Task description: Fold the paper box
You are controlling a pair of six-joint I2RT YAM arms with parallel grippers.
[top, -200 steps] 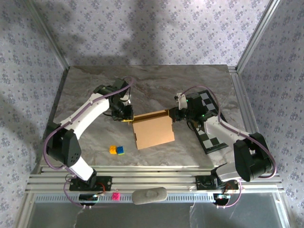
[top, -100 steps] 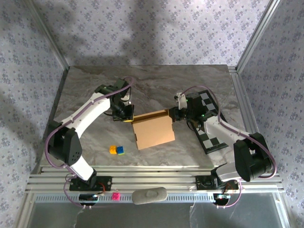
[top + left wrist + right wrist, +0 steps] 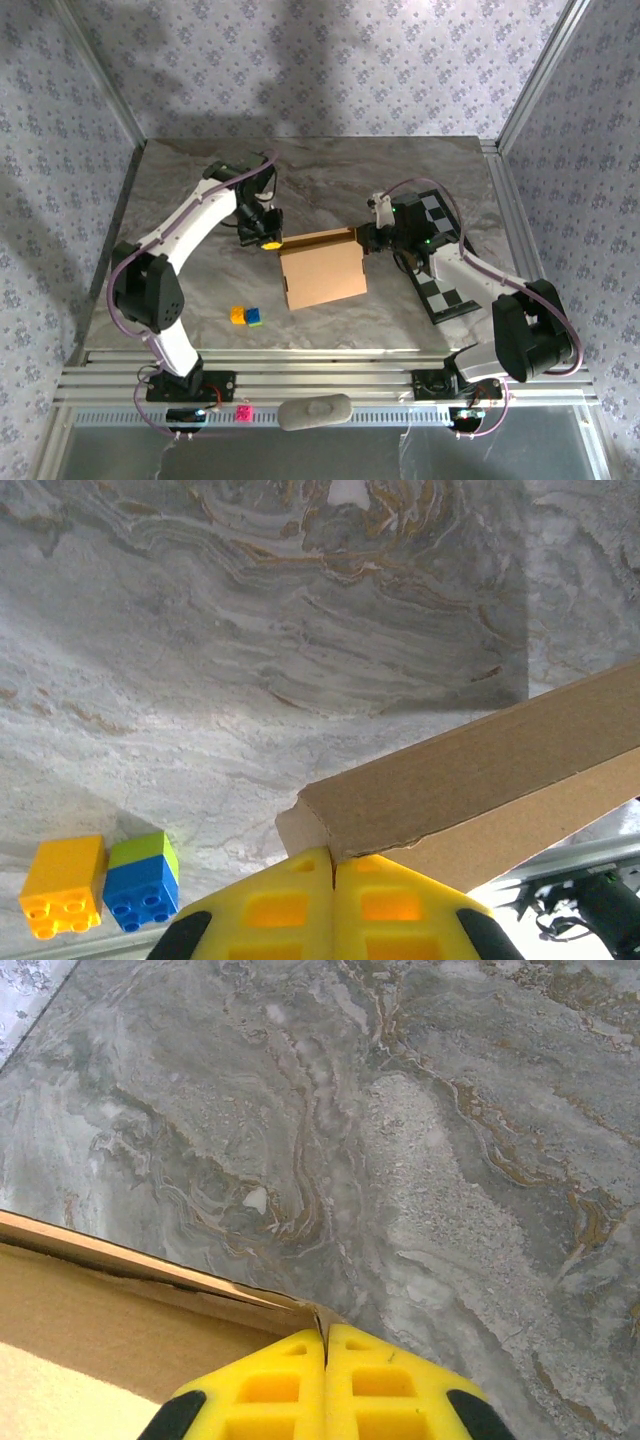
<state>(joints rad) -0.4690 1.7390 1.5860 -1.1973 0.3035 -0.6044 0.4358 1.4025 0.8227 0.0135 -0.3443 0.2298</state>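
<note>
Between the left gripper [image 3: 270,241] and right gripper [image 3: 365,238] lies the paper box [image 3: 322,277].

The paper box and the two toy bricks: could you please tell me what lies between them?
Only bare marble table lies between the paper box and the toy bricks, seen in the top and left wrist views.

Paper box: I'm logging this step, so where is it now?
Top view: the paper box lies mid-table between the left claw at its far-left corner and the right claw at its far-right corner.
</note>
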